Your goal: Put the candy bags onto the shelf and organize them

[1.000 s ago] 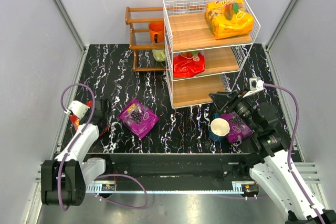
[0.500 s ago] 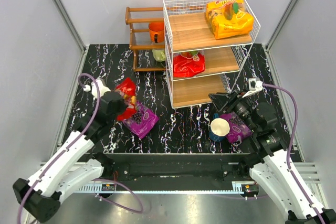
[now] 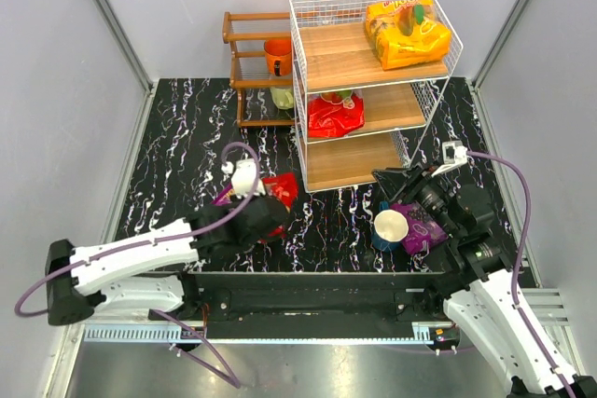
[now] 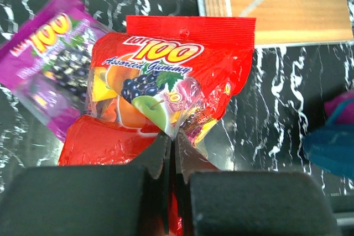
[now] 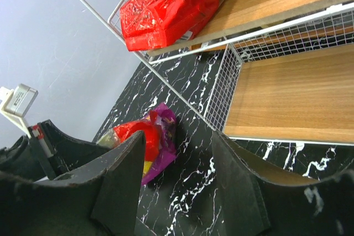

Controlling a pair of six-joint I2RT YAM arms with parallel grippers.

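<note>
My left gripper (image 4: pixel 172 139) is shut on the middle of a red candy bag (image 4: pixel 171 70), held just above the table in front of the shelf (image 3: pixel 373 90). A purple bag (image 4: pixel 50 75) lies flat under and left of the held bag. On the shelf's top tier sits an orange-yellow bag (image 3: pixel 408 33), and a red bag (image 3: pixel 336 114) sits on the middle tier. The bottom board (image 5: pixel 293 98) is bare. My right gripper (image 5: pixel 177 136) hangs open and empty near the shelf's front right corner. Another purple bag (image 3: pixel 420 226) lies under the right arm.
A blue mug with a white inside (image 3: pixel 390 227) stands beside the purple bag at the right. A dark brown wooden rack (image 3: pixel 254 67) holding an orange cup (image 3: pixel 277 55) stands behind and left of the shelf. Grey walls enclose the table.
The left arm has swung from the table's left edge to the middle, carrying the red bag over the purple bag. The right arm has barely moved.
</note>
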